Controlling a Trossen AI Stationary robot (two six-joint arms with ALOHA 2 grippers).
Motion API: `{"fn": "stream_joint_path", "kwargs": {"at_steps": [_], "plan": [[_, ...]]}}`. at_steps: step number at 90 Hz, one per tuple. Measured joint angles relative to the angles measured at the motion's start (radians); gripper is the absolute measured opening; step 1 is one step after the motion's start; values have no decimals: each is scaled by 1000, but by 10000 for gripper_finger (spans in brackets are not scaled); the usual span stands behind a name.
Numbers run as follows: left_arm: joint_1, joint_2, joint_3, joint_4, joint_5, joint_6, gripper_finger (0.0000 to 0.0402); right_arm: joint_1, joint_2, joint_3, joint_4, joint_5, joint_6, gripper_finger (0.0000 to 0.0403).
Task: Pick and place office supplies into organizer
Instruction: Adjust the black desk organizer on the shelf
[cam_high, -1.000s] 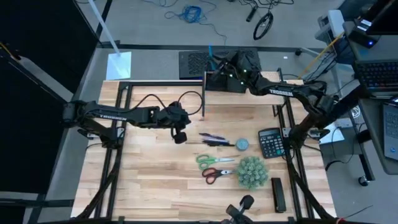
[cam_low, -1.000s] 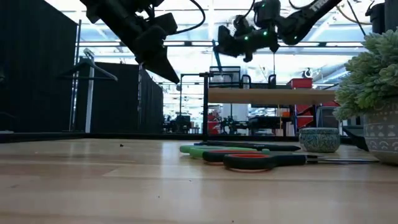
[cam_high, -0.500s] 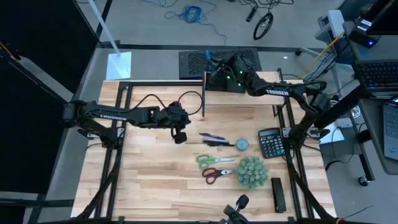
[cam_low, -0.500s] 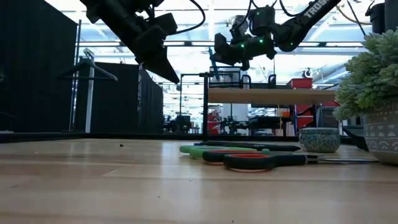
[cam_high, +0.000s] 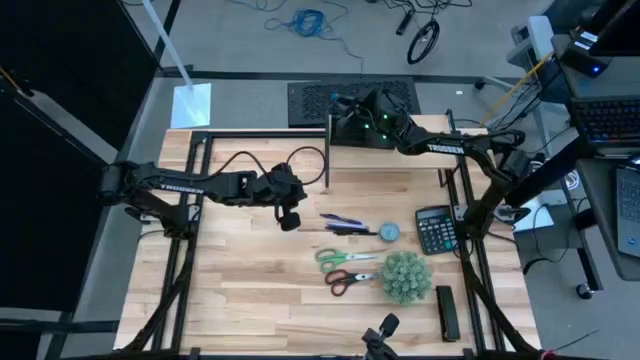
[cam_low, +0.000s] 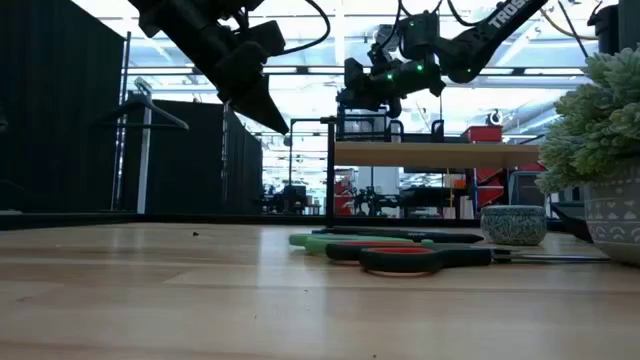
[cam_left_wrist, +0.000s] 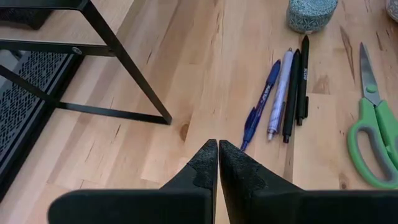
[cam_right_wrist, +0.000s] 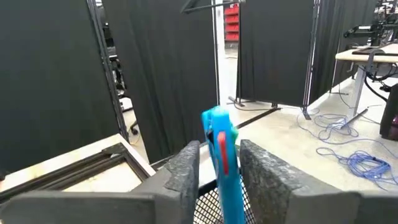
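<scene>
Right wrist view showed the right hand gripping a blue pen above the organizer, needing release; left hand closed, idle.

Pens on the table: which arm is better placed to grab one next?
Left. The left gripper hangs shut, empty, right beside the pens. The right gripper is busy holding a blue pen far back by the organizer.
</scene>
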Motion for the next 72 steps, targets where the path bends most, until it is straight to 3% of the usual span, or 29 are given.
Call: {"fn": "stream_joint_path", "kwargs": {"at_steps": [29, 72], "plan": [[0, 0, 0, -2, 0, 0, 3, 11, -21, 0, -10, 2, -46, 175], [0, 0, 0, -2, 0, 0, 3, 19, -176, 0, -92, 0, -113, 180]]}}
